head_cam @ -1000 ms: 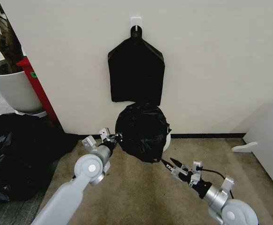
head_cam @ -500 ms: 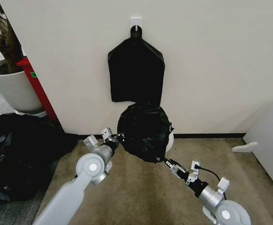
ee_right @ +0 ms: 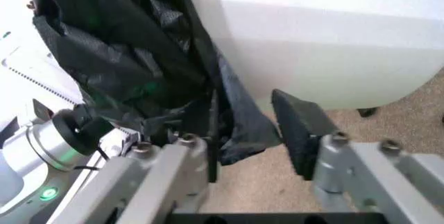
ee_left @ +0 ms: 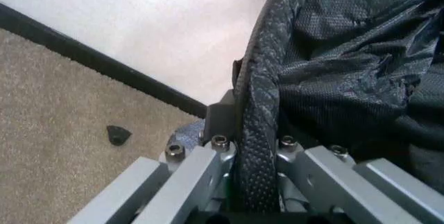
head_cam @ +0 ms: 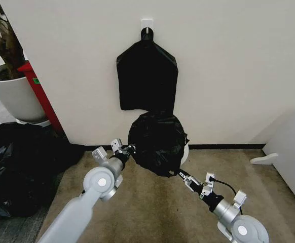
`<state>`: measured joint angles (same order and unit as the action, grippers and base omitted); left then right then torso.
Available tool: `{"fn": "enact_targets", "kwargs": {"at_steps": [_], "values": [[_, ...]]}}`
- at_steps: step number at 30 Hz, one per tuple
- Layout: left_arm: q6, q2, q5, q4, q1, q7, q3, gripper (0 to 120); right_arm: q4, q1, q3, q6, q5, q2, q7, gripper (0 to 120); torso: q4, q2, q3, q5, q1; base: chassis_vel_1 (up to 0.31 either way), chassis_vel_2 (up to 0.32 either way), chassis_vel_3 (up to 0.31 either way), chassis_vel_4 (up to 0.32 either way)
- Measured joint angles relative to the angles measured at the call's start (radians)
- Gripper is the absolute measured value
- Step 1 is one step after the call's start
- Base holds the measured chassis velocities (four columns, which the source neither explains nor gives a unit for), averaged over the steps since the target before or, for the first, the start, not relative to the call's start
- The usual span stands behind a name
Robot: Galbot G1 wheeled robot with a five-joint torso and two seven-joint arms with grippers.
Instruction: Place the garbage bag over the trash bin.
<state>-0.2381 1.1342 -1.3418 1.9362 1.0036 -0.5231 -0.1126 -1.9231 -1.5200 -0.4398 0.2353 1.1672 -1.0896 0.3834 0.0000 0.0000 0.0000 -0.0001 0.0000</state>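
A cream wall [head_cam: 228, 76] with a dark skirting strip rises behind a tan carpet [head_cam: 147, 202], and a flat black bundle [head_cam: 147, 76] hangs from a white hook [head_cam: 146, 23] above the work. Just below it the garbage bag [head_cam: 156, 143] is spread wide, its mouth a rough circle facing the robot, and it hides most of the trash bin [head_cam: 184, 152], of which a white sliver shows at the bag's right edge, by the wall. The left gripper [head_cam: 127, 149] is at the bag's left edge; the left wrist view shows its fingers [ee_left: 222, 115] pinched together on a fold of the plastic. The right gripper [head_cam: 182, 175] sits at the bag's lower right edge with its fingers [ee_right: 295, 125] apart, the bag's loose hem hanging between them, unclamped, close against the bin's white wall.

To do this step well, I judge the right gripper should clamp on that hem before any pull, so both sides stretch evenly; then the mouth can be drawn around the rim rather than beside it. The bag has no clear long axis while spread; its opening looks tilted forward and up, so it likely needs levelling over the bin
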Motion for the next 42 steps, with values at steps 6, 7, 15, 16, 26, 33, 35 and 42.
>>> {"fn": "enact_targets", "kwargs": {"at_steps": [6, 7, 15, 16, 26, 33, 35, 42], "values": [[0.001, -0.003, 0.000, 0.012, 0.006, -0.003, -0.001, 2, 0.006, -0.004, 0.003, -0.014, -0.049, -0.010, -0.015, 0, 0.0000, 0.000, 0.000, 0.0001, 0.000, 0.000, 0.000, 0.000, 0.000], [0.001, -0.004, 0.000, 0.015, 0.009, -0.003, -0.002, 2, 0.007, -0.004, 0.003, -0.017, -0.057, -0.012, -0.022, 0, 0.0000, 0.000, 0.000, 0.0001, 0.000, 0.000, 0.000, 0.000, 0.000], [0.001, -0.009, 0.002, 0.031, 0.028, -0.003, -0.007, 2, 0.038, 0.001, 0.001, -0.022, -0.111, -0.019, -0.077, 0, 0.0000, 0.000, 0.000, 0.0000, 0.000, 0.000, 0.000, 0.000, 0.000], [0.001, -0.010, 0.002, 0.033, 0.031, -0.003, -0.007, 2, 0.046, 0.003, 0.001, -0.023, -0.120, -0.021, -0.084, 0, 0.0000, 0.000, 0.000, 0.0000, 0.000, 0.000, 0.000, 0.000, 0.000], [0.001, -0.007, 0.007, 0.045, 0.049, -0.003, -0.009, 2, 0.088, 0.011, 0.006, -0.065, -0.206, -0.034, -0.122, 0, 0.0000, 0.000, 0.000, 0.0001, 0.000, 0.000, 0.000, 0.000, 0.000], [0.011, -0.012, 0.083, 0.033, 0.055, 0.038, -0.009, 2, 0.041, -0.035, -0.016, -0.084, -0.286, -0.014, -0.099, 10, 0.0000, 0.000, 0.000, -0.0001, 0.000, 0.000, 0.000, 0.000, 0.000], [0.029, -0.013, 0.137, 0.021, 0.057, 0.067, -0.008, 2, 0.034, -0.059, -0.027, -0.126, -0.368, -0.003, -0.062, 16, 0.0000, 0.000, 0.000, 0.0001, 0.000, 0.000, 0.000, 0.000, 0.000], [0.096, -0.012, 0.208, -0.011, 0.064, 0.129, -0.013, 2, 0.015, -0.126, -0.083, -0.276, -0.484, 0.043, 0.070, 43, -0.0001, 0.000, 0.000, -0.0002, 0.000, 0.000, 0.000, 0.000, 0.000]]}}
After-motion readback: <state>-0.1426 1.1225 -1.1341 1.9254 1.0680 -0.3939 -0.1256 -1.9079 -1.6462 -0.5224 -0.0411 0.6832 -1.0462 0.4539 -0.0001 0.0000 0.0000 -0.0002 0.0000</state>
